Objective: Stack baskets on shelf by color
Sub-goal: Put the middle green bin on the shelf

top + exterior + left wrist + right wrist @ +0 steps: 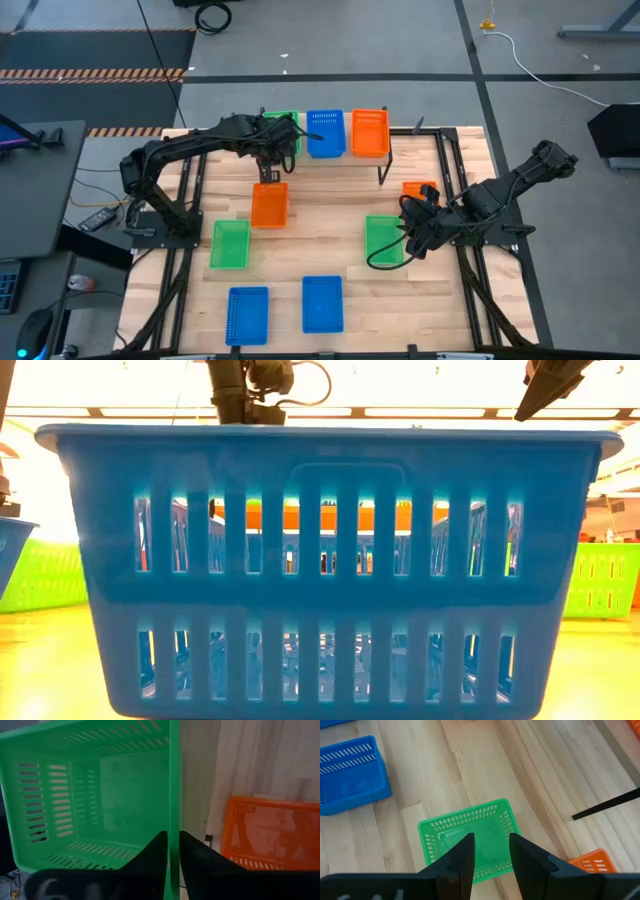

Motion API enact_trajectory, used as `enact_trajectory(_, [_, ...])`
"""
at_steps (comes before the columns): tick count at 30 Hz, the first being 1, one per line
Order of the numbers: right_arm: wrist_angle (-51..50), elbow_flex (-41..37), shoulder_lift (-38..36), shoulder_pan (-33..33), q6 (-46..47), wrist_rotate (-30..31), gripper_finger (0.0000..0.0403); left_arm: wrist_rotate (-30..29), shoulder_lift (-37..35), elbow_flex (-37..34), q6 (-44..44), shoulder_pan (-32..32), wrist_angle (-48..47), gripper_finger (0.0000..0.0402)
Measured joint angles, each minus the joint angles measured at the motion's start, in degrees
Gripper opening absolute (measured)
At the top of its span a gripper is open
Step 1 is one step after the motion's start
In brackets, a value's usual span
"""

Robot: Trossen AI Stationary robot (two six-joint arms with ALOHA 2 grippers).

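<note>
A green basket [281,124], a blue basket [325,133] and an orange basket [369,133] stand side by side on the shelf [347,152] at the table's far side. My left gripper [277,148] [173,836] is over the green one, its fingers slightly apart on either side of the basket's near wall. On the table lie an orange basket [269,204], a green basket [230,243], two blue baskets [248,313] [322,303] and another green basket [470,840]. My right gripper [491,847] hangs open above that last one. A further orange basket [420,189] shows behind the right arm. My left gripper straddles the rim of the green basket's near wall [174,810], one finger inside the basket and one outside, slanting down from above. Whether the fingers touch the wall I cannot tell. The basket stands upright on the shelf top [197,780].
In the low view a blue basket [325,570] right before the camera fills the picture. The shelf's thin black legs [383,170] stand on the table. Bare slatted tabletop [330,230] lies between the loose baskets.
</note>
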Motion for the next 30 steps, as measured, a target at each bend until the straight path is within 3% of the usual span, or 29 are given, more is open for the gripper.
enact_trajectory(16, [0.0, 0.0, 0.0, 0.0, 0.2, 0.0, 0.0128, -2.8, 0.0, 0.0, 0.1, 0.0, -0.3, 0.0131])
enact_trajectory(30, [0.0, 0.0, 0.0, 0.0, 0.2, 0.0, 0.0128, -1.5, 0.0, 0.0, 1.3, -0.3, 0.7, 0.0117])
